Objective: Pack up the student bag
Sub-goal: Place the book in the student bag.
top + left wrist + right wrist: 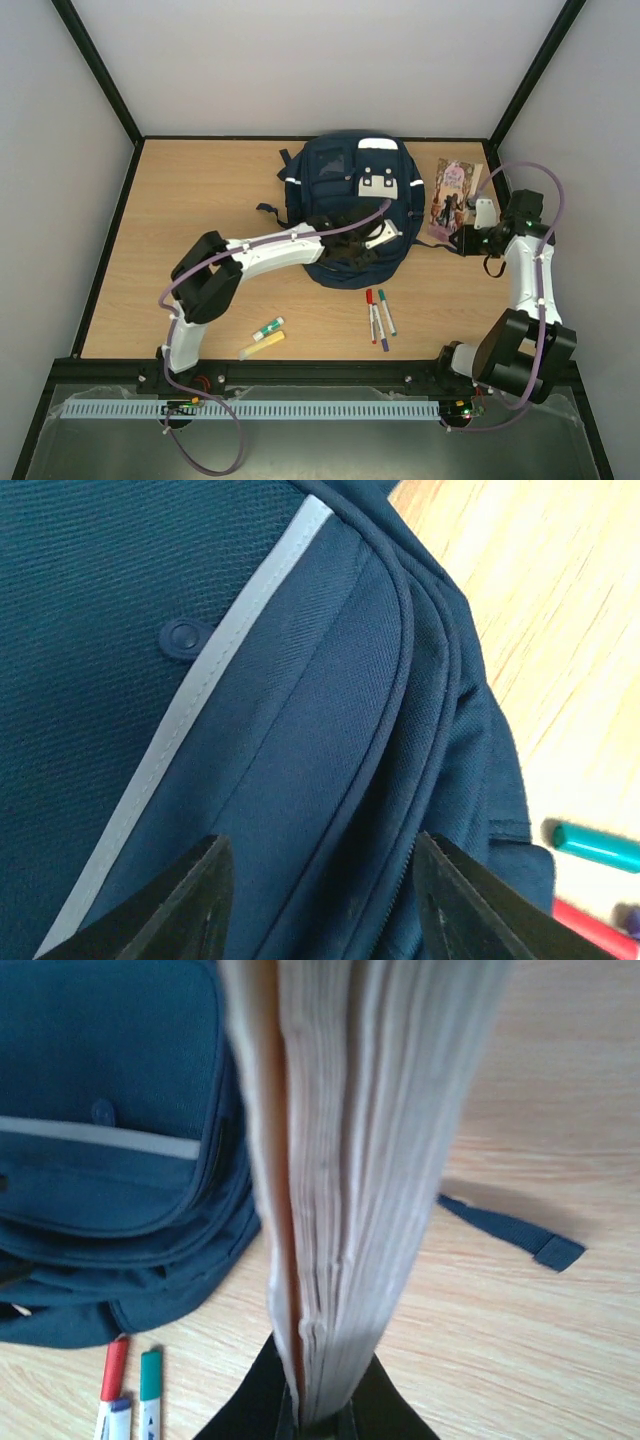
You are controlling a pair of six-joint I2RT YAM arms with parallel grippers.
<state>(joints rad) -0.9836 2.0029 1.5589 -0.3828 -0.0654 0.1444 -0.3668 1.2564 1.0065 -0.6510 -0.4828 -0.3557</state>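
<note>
The student bag (345, 195), navy with white stripes and a grey-white patch, lies at the middle back of the table. My left gripper (372, 238) is open right over the bag's near side, its fingers either side of a zip seam (400, 810). My right gripper (462, 240) is shut on a book (455, 198) with a colourful cover, held up on its edge to the right of the bag. The book's page edges (350, 1160) fill the right wrist view, with the bag (110, 1150) to their left.
Three markers (378, 316) lie in front of the bag, all three show in the right wrist view (130, 1385). A green-capped tube (267, 327) and a yellow one (262, 344) lie near the front edge. A loose bag strap (505, 1228) lies in front of the book.
</note>
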